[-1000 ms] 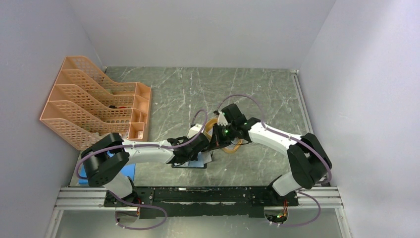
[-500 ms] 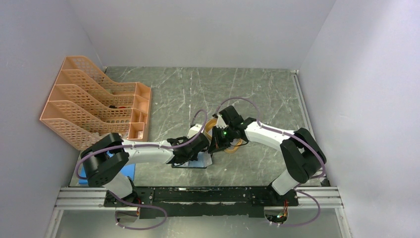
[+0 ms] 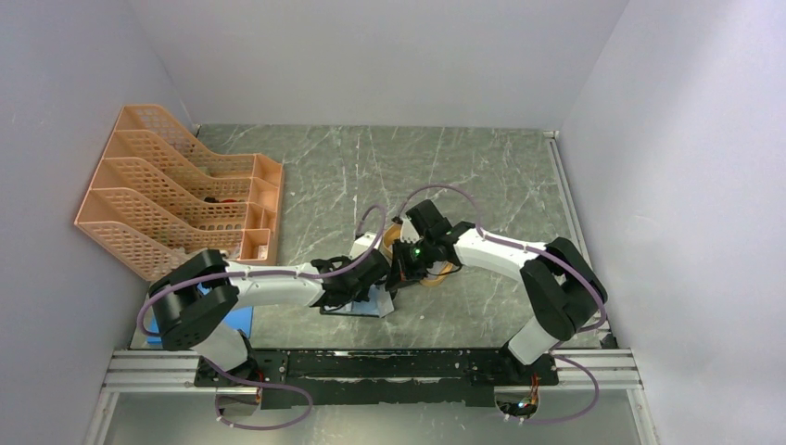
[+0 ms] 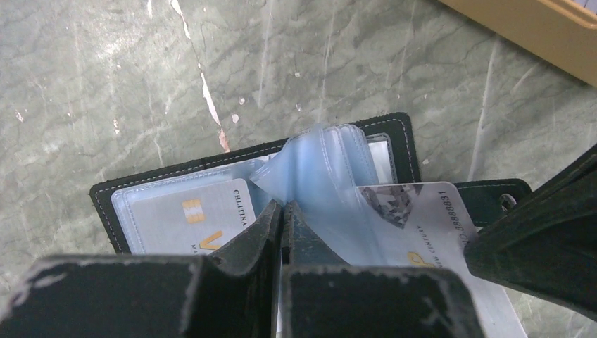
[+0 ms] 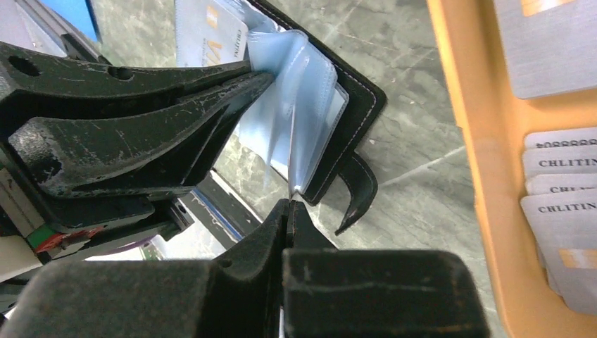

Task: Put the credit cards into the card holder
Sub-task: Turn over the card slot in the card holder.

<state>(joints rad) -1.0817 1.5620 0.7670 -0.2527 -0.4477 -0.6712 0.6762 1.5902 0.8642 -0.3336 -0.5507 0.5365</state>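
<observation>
The black card holder (image 4: 246, 156) lies open on the table, its clear bluish sleeves fanned up. My left gripper (image 4: 283, 205) is shut on one sleeve and holds it raised. One pale grey credit card (image 4: 190, 218) sits in the left pocket. My right gripper (image 5: 289, 204) is shut on another credit card (image 4: 422, 218), whose leading edge lies at the sleeves on the holder's right half. In the right wrist view this card is edge-on and barely shows. Several more cards (image 5: 563, 176) lie in the orange tray (image 5: 464, 105). In the top view both grippers (image 3: 375, 295) (image 3: 400, 278) meet over the holder (image 3: 357, 309).
The orange tray (image 3: 436, 278) sits just right of the holder, under my right arm. An orange file rack (image 3: 176, 199) stands at the far left. A flat blue pad (image 3: 239, 320) lies near my left arm's base. The holder's snap tab (image 5: 359, 190) sticks out to its right.
My right arm has come down a little, bringing the held card lower at the holder. My left gripper keeps its hold on the sleeve.
</observation>
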